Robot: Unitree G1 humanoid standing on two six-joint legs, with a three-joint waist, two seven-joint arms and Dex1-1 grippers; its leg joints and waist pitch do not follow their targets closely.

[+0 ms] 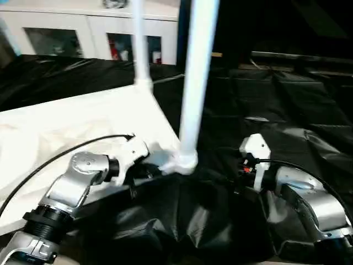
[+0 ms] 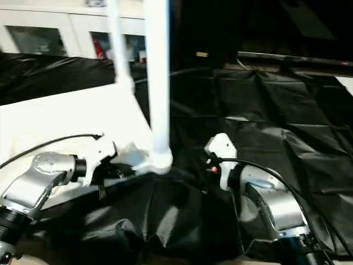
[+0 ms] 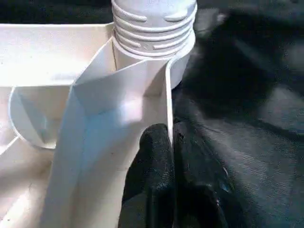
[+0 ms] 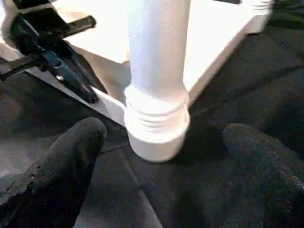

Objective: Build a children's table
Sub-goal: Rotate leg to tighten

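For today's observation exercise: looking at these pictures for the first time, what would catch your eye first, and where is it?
A tall white tubular plastic leg stands upright in the near corner socket of the upside-down white plastic tabletop, which lies on black sheeting. The left gripper has its jaws shut on the tabletop's thin rim beside that socket. The right gripper, jaws wide open, faces the leg's ribbed base.

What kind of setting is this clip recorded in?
Probably an indoor room set up as a furniture-assembly area: black sheeting covers the work surface, a white glass-door cabinet stands behind it, and an upturned tabletop already carries upright legs.
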